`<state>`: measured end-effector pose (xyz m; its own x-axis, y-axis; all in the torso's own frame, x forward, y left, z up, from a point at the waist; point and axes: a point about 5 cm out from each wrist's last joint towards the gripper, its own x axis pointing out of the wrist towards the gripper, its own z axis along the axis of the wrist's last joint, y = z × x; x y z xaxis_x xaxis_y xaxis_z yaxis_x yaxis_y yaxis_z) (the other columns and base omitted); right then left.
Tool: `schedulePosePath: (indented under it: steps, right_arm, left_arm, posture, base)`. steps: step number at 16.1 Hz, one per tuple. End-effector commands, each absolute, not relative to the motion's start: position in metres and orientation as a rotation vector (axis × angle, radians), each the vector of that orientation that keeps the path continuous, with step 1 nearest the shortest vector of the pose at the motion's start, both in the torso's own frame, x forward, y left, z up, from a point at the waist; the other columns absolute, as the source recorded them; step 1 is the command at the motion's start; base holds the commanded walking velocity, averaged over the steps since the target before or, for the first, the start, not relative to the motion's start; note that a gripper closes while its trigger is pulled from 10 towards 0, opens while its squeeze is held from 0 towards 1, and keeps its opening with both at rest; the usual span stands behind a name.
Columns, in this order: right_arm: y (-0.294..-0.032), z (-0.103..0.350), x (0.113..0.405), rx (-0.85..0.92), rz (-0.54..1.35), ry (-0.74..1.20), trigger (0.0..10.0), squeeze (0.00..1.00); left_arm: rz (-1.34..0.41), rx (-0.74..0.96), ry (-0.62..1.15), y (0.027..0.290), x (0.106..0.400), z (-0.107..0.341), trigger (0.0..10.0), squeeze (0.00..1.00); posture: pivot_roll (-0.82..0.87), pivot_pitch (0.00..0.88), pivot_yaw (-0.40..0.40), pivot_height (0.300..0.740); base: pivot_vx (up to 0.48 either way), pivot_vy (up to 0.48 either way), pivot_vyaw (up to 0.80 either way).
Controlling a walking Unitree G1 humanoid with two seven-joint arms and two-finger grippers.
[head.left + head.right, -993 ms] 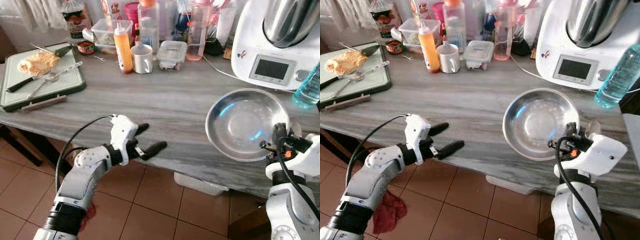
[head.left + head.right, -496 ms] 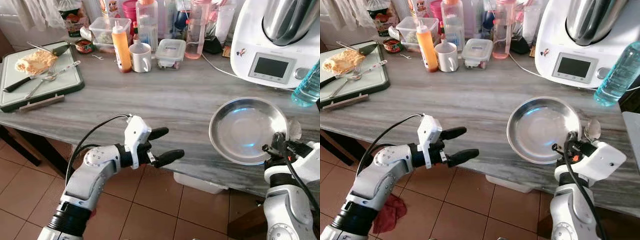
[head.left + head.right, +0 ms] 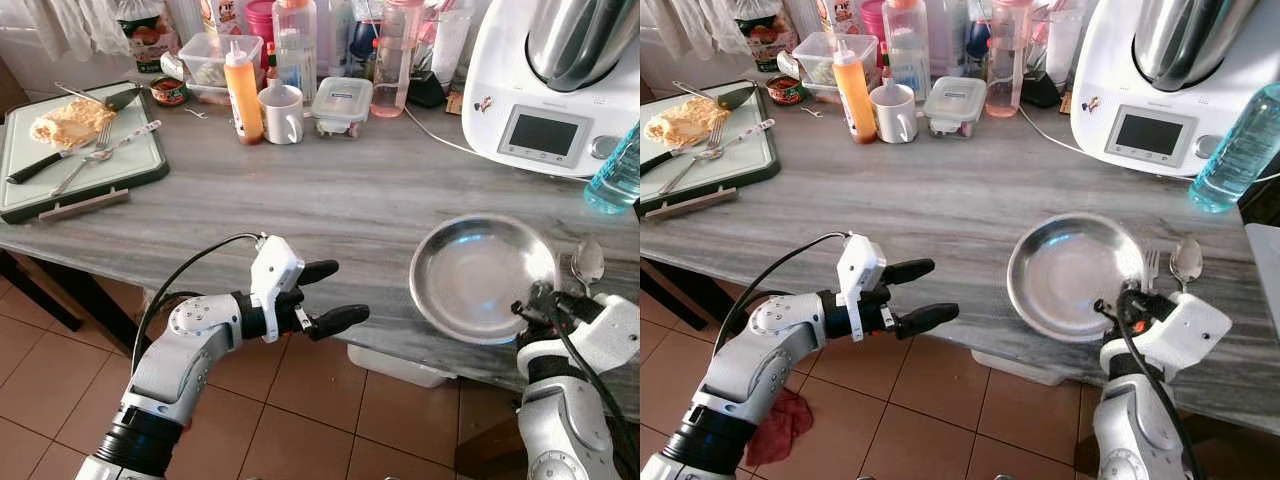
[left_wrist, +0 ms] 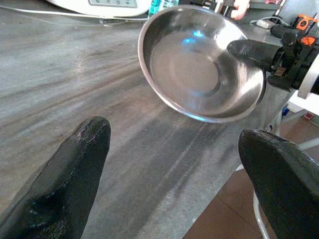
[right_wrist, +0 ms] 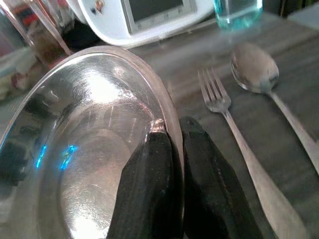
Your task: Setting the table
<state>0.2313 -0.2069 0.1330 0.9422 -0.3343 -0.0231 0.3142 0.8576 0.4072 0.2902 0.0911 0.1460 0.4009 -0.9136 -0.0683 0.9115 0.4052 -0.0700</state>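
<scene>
A round steel bowl (image 3: pixel 483 275) sits low at the grey table's front right, slightly tilted; whether it rests flat I cannot tell. My right gripper (image 5: pixel 172 144) is shut on its near rim, one finger inside and one outside. A fork (image 5: pixel 219 104) and a spoon (image 5: pixel 254 67) lie on the table just right of the bowl. My left gripper (image 3: pixel 350 290) hovers open over the table's front edge, left of the bowl, with nothing between its fingers (image 4: pixel 75 179).
At the back left lies a green chopping board (image 3: pixel 130 165) with food and cutlery. A sauce bottle (image 3: pixel 245 95), a mug (image 3: pixel 283 113) and containers stand along the back. A white kitchen machine (image 3: pixel 545 90) and a blue bottle (image 3: pixel 615 175) stand behind the bowl.
The bowl has come down and slightly left in my right gripper, uncovering the fork and spoon beside it. My left gripper moved right earlier, then held still.
</scene>
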Motion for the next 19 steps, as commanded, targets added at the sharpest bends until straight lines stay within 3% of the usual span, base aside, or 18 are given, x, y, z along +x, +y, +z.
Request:
schedulePosePath:
  steps: [1, 19]
  right_arm:
    - [-0.198, 0.129, 0.228, 0.504, -0.353, -0.019, 10.0, 0.00]
    - [-0.182, 0.128, 0.191, 0.684, -0.413, 0.135, 10.0, 0.00]
  left_arm:
    - [-1.176, -0.012, 0.094, 0.089, 0.288, 0.149, 10.0, 0.00]
    - [-1.222, -0.017, 0.125, 0.082, 0.284, 0.144, 10.0, 0.00]
  posture:
    - [-0.02, 0.135, 0.004, 0.714]
    - [-0.04, 0.136, 0.017, 0.714]
  base:
    - [0.000, 0.000, 0.00]
    - [0.000, 0.000, 0.00]
